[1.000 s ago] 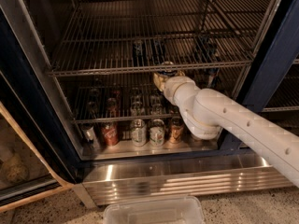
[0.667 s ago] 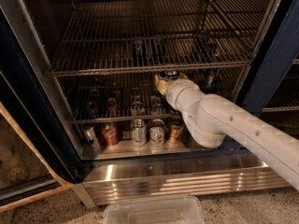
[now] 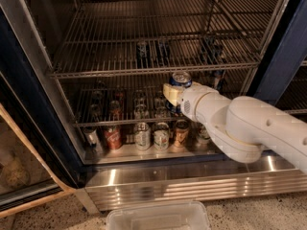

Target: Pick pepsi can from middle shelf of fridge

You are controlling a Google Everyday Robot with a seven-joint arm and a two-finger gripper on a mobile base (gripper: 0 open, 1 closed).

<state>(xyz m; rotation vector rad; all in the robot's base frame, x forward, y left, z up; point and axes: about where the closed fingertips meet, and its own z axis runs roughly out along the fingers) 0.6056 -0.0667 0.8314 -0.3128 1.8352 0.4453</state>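
The fridge [image 3: 33,90] stands open, with a dark navy frame. The middle shelf [image 3: 110,72] is a chrome wire rack. Several dark-blue pepsi cans [image 3: 142,49] stand below it. My gripper [image 3: 173,93] is just in front of and below the shelf's front rail, right of centre. It is shut on a pepsi can [image 3: 181,78], whose silver top shows above the cream fingers [image 3: 169,92]. The can's body is mostly hidden by the gripper and the white arm.
The lower rack and the floor panel hold several cans, among them a red can [image 3: 113,137] and green-and-white cans [image 3: 142,136]. A stainless kick plate [image 3: 192,186] runs below. A clear plastic bin [image 3: 158,217] sits on the floor in front.
The gripper with the can has drawn back, slightly up and towards the camera. The arm now fills more of the lower right.
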